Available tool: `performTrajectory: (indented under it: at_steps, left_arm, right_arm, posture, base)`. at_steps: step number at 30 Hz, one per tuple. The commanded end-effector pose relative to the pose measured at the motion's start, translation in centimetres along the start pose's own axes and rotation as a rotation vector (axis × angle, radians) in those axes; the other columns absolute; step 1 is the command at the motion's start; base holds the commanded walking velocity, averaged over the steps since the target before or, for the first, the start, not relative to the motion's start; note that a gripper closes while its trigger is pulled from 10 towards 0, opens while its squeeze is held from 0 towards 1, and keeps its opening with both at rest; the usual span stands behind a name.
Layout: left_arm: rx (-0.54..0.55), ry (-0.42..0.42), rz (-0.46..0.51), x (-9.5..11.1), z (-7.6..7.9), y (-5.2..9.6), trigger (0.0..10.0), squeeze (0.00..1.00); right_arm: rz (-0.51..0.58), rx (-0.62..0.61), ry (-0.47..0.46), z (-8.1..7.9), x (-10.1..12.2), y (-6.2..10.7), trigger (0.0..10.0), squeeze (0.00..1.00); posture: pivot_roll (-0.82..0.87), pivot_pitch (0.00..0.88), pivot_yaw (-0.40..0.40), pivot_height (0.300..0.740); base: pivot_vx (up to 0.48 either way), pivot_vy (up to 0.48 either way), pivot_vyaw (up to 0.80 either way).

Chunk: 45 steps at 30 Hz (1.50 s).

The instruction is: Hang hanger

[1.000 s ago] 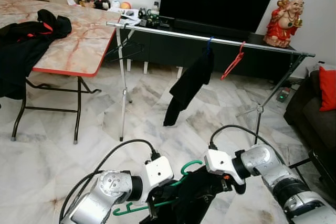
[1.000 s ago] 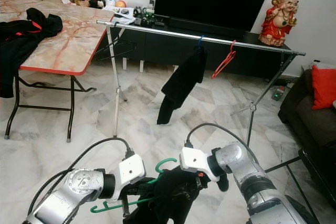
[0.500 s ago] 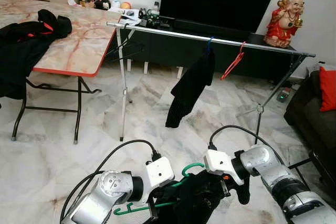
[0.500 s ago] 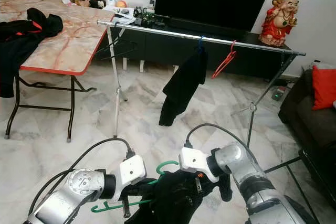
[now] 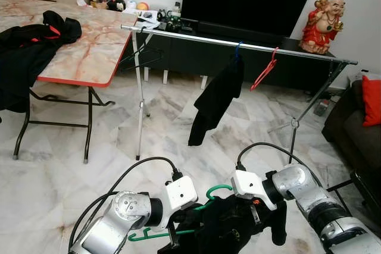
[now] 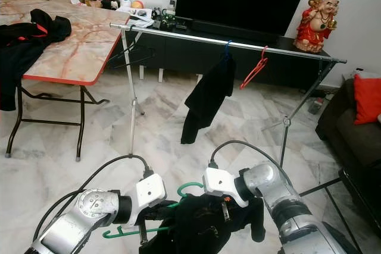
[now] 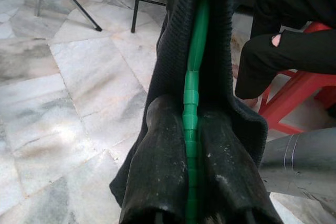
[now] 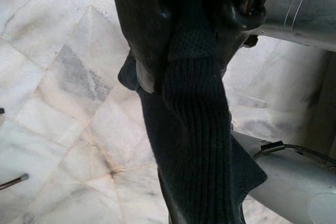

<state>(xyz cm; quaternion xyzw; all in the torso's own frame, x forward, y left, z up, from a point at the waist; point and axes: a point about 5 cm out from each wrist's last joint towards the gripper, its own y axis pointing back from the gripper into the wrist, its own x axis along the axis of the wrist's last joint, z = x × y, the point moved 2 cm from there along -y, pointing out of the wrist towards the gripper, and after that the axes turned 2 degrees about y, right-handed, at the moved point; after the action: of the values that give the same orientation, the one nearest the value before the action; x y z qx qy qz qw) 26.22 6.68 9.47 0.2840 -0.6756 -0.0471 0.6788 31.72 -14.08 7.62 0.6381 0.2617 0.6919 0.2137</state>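
Left wrist view: left gripper (image 7: pixel 191 192) jaws clench green hanger (image 7: pixel 195 56); right gripper (image 8: pixel 202 56) jaws pinch black garment (image 8: pixel 197 145).

A marble-patterned table (image 5: pixel 89 52) carries a black garment (image 5: pixel 30 46) — the clothes rail (image 5: pixel 238 43) stands on marble floor (image 5: pixel 71 171).

1. Both silver arms low at 6 o'clock in the head views, forearms angled inward, wrists nearly meeting at centre.
2. Left gripper (image 7: pixel 191 145): black fingers (image 7: pixel 157 171) clamped tight on the green hanger (image 7: pixel 193 77), rod pinched between the pads. Wrist points toward 3 o'clock.
3. Right gripper (image 8: pixel 194 45): fingers (image 8: pixel 142 35) pinched on the black knit garment (image 8: pixel 199 145), fabric squeezed between them. Wrist points toward 9 o'clock, just beside the left one.
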Motion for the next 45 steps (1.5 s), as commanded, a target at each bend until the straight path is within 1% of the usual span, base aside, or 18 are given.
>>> performTrajectory:
  at_steps: [1,2,3,4,12,20,22,23,25,29,31,32,33,34,36,37,41,45]
  left_arm:
    - [-0.005,-0.021,0.057,1.6,-0.2,-0.3,10.0,0.0]
    - [-0.016,-0.036,0.054,1.6,-0.2,-0.2,10.0,0.27]
    - [-0.026,-0.035,0.054,1.6,-0.2,-0.1,10.0,0.27]
    - [-0.035,-0.033,0.052,1.6,-0.1,0.0,10.0,1.0]
    - [-0.03,-0.036,0.019,1.0,-0.5,1.0,10.0,1.0]
    - [-0.023,-0.041,-0.083,-0.6,-1.3,4.2,10.0,1.0]
    - [0.037,-0.033,-0.079,-0.8,-2.0,4.9,10.0,1.0]
    - [0.107,-0.009,-0.073,-1.1,-2.9,5.7,10.0,1.0]
    - [0.145,0.006,-0.07,-1.4,-3.4,6.1,10.0,1.0]
    - [0.321,0.058,-0.078,-3.2,-5.0,8.2,10.0,1.0]
    - [0.339,0.081,-0.083,-3.8,-5.0,8.4,10.0,1.0]
    - [0.395,0.13,-0.087,-5.1,-5.1,8.6,10.0,1.0]
    - [0.416,0.142,-0.091,-5.6,-5.2,8.6,10.0,1.0]
    - [0.453,0.182,-0.079,-6.3,-5.3,8.5,10.0,1.0]
    - [0.463,0.199,-0.071,-6.5,-5.3,8.4,10.0,1.0]
    - [0.486,0.234,-0.071,-7.5,-5.2,8.0,10.0,0.0]
    - [0.485,0.294,-0.073,-8.7,-4.8,7.4,10.0,0.0]
    - [0.462,0.336,-0.085,-9.8,-4.1,6.7,10.0,0.0]
  right_arm:
    - [0.018,-0.013,0.011,0.2,0.3,0.2,0.0,0.0]
    - [0.024,-0.047,0.002,0.5,0.3,0.4,0.0,0.0]
    - [0.027,-0.063,-0.004,0.7,0.4,0.5,0.0,0.0]
    - [0.021,-0.066,-0.003,0.7,0.3,0.6,0.0,0.0]
    - [-0.04,-0.08,0.013,1.0,0.0,1.0,0.0,0.0]
    - [-0.145,-0.137,0.0,0.8,-1.8,1.9,0.0,0.0]
    - [-0.149,-0.182,-0.01,1.1,-2.0,2.2,0.0,0.0]
    - [-0.158,-0.246,-0.018,1.6,-2.1,2.9,0.0,0.0]
    - [-0.152,-0.29,-0.027,1.9,-2.1,3.2,0.0,0.0]
    - [-0.068,-0.451,-0.044,3.4,-1.1,4.1,0.0,0.0]
    - [-0.062,-0.454,-0.04,3.4,-0.9,4.0,0.0,0.0]
    - [-0.087,-0.428,0.008,3.2,-0.8,3.5,0.0,0.0]
    - [-0.091,-0.419,0.023,3.1,-0.8,3.3,0.0,0.0]
    - [-0.048,-0.416,0.035,3.2,-0.1,3.1,0.0,0.0]
    - [-0.033,-0.421,0.037,3.3,0.2,3.1,0.0,0.0]
    - [0.008,-0.431,0.067,3.6,1.2,3.2,0.0,0.0]
    - [0.058,-0.43,0.095,4.0,2.6,3.3,0.0,0.0]
    - [0.093,-0.407,0.165,4.2,4.4,3.0,0.0,0.0]
  posture:
    - [0.19,0.0,-0.176,0.74]
    - [0.2,0.0,-0.178,0.74]
    - [0.2,0.0,-0.178,0.74]
    - [0.2,0.0,-0.178,0.74]
    - [0.2,0.0,-0.181,0.74]
    - [0.2,0.0,-0.178,0.74]
    - [0.2,0.0,-0.179,0.74]
    - [0.2,0.0,-0.186,0.74]
    - [0.2,0.0,-0.187,0.74]
    - [0.2,0.0,-0.181,0.74]
    - [0.2,0.0,-0.18,0.74]
    - [0.19,0.0,-0.176,0.74]
    - [0.19,0.0,-0.177,0.74]
    - [0.19,0.0,-0.177,0.74]
    - [0.19,0.0,-0.177,0.74]
    - [0.18,0.0,-0.175,0.74]
    - [0.17,0.0,-0.174,0.74]
    - [0.16,0.0,-0.176,0.74]
  base:
    - [0.0,0.0,0.0]
    - [0.0,0.0,0.0]
    - [0.0,0.0,0.0]
    - [0.0,0.0,0.0]
    - [0.0,0.0,0.0]
    - [0.0,0.0,0.0]
    - [0.0,0.0,0.0]
    - [0.0,0.0,0.0]
    - [0.0,0.0,0.0]
    - [0.0,0.0,0.0]
    - [0.0,0.0,0.0]
    - [0.0,0.0,0.0]
    - [0.0,0.0,0.0]
    - [0.0,0.0,0.0]
    - [0.0,0.0,0.0]
    - [0.0,0.0,0.0]
    - [0.0,0.0,0.0]
    - [0.0,0.0,0.0]
